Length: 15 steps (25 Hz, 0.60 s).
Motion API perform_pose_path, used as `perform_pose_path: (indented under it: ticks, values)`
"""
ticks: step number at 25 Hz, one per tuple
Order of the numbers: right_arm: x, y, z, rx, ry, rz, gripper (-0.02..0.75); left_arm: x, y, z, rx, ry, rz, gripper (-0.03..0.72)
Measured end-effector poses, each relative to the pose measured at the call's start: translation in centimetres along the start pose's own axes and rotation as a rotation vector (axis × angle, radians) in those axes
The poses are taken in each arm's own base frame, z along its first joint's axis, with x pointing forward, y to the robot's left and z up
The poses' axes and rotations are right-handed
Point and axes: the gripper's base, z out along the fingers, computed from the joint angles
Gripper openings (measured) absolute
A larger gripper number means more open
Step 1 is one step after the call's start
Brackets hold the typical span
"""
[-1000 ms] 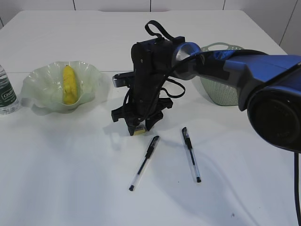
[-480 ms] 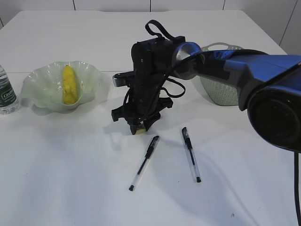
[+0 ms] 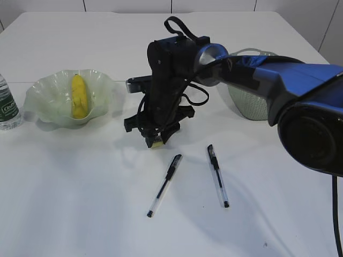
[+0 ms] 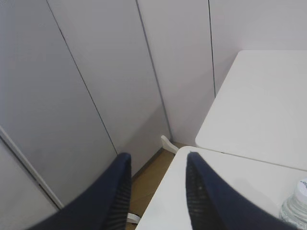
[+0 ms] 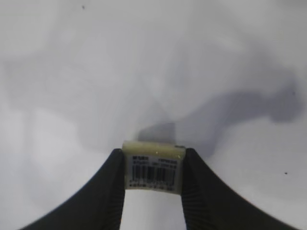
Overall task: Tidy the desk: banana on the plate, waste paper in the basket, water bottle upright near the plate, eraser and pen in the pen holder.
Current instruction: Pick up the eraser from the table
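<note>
Nearest, two clear-barrelled pens with black caps and grips lie on the large plain white desk (image 3: 80, 203), one (image 3: 164, 185) slanting left, the other (image 3: 218, 175) just right of it, apart from each other. Just beyond them the right gripper (image 3: 156, 141) points downward, its dark fingers (image 5: 108, 184) clamped on either side of the tiny pale yellow eraser (image 5: 153, 166) with its white printed sleeve; the block hangs clear of the tabletop, its shadow below. Farther left, the long yellow banana (image 3: 79, 96) rests inside the translucent pale green ruffled plate (image 3: 45, 88), and the small clear water bottle (image 3: 7, 107) with a dark green label stands upright beside it at the edge. Behind the blue arm, the sage green perforated basket (image 3: 249, 104) sits at the right. Off past the desk's left corner, the left gripper (image 4: 156, 179) hovers with jaws parted, holding nothing.
</note>
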Motion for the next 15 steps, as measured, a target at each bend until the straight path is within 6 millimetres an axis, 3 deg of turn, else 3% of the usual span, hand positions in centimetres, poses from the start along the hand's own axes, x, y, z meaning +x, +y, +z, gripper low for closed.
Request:
perform_pose_path:
  ticks: [15]
  values:
    - [-3.5,1.5,-8.7,-0.081,-0.257,-0.015,0.254,0.0,0.0,0.0,0.000,0.000,0.000,0.263]
